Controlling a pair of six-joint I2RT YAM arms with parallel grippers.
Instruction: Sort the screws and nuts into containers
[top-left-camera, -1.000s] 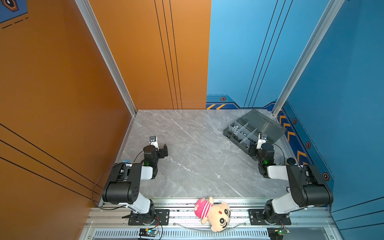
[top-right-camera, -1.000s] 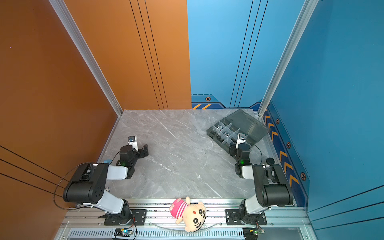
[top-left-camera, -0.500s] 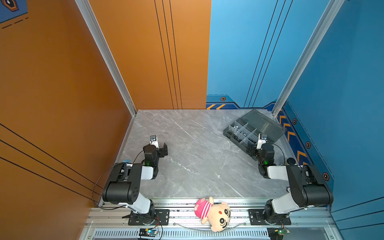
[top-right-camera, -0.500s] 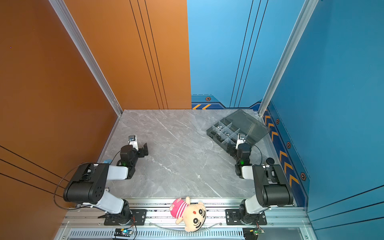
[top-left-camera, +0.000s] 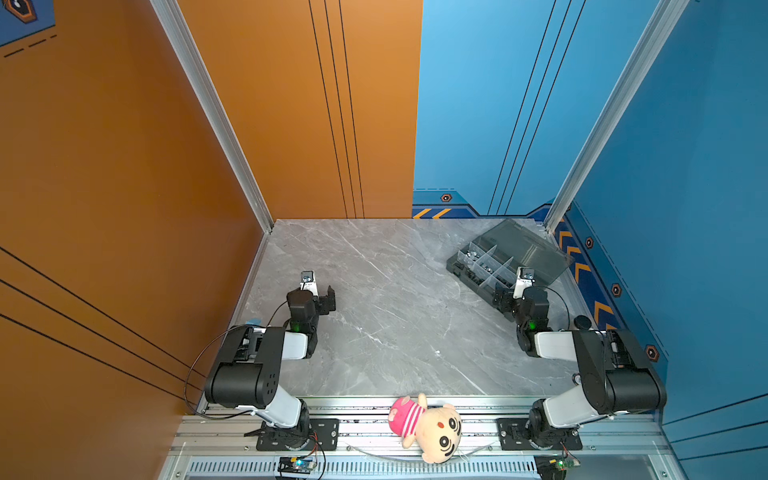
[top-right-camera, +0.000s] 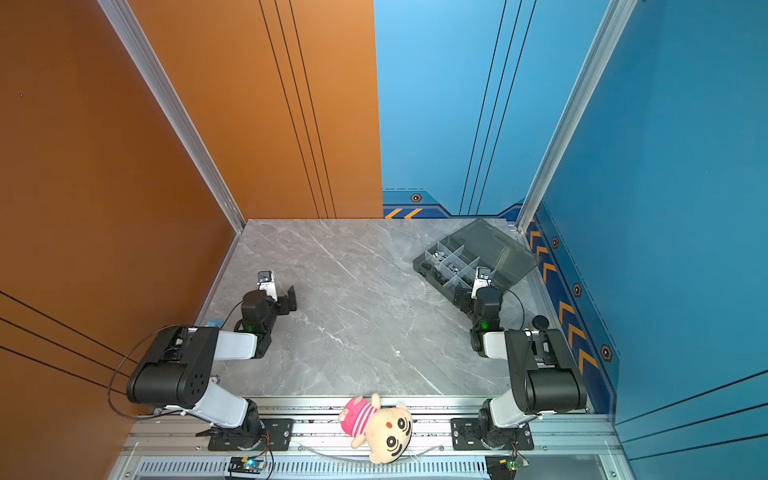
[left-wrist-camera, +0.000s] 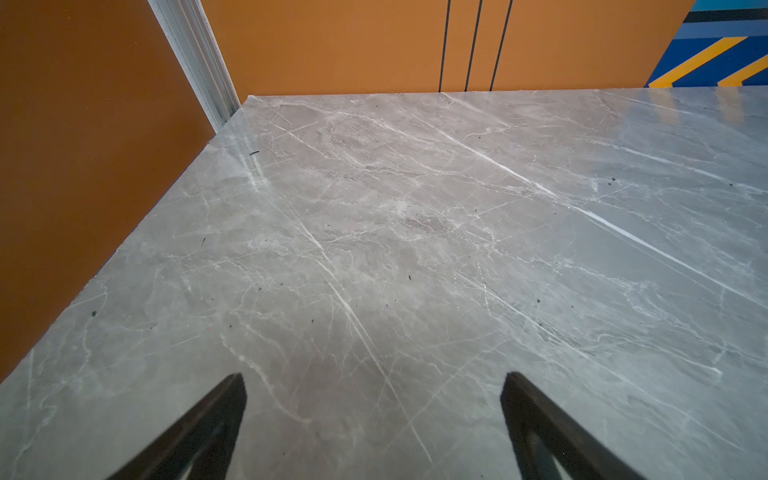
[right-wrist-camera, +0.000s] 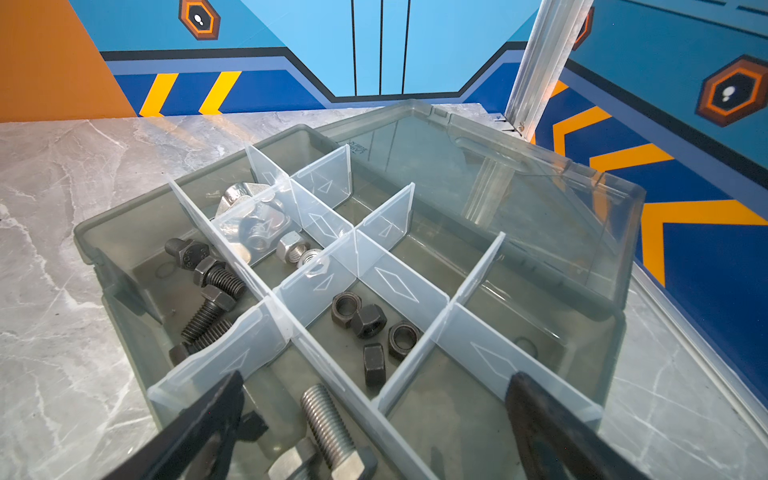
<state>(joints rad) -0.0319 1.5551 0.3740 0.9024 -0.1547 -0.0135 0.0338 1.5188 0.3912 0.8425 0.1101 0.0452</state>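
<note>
The smoky-grey organizer box (top-left-camera: 469, 266) (top-right-camera: 436, 262) stands at the table's back right, its lid (right-wrist-camera: 519, 195) open. In the right wrist view its containers hold black screws (right-wrist-camera: 208, 286), silver nuts (right-wrist-camera: 266, 232) and black nuts (right-wrist-camera: 370, 328). A large silver screw (right-wrist-camera: 328, 424) lies in the nearest compartment. My right gripper (right-wrist-camera: 376, 379) hangs open over the box's near end (top-left-camera: 505, 297), holding nothing. My left gripper (left-wrist-camera: 374, 377) is open over bare marble on the left of the table (top-left-camera: 326, 299).
A plush doll (top-left-camera: 428, 426) lies on the front rail between the arm bases. A small black-capped jar (top-left-camera: 584, 322) stands by the right wall beside the right arm. Orange and blue walls close the table on three sides.
</note>
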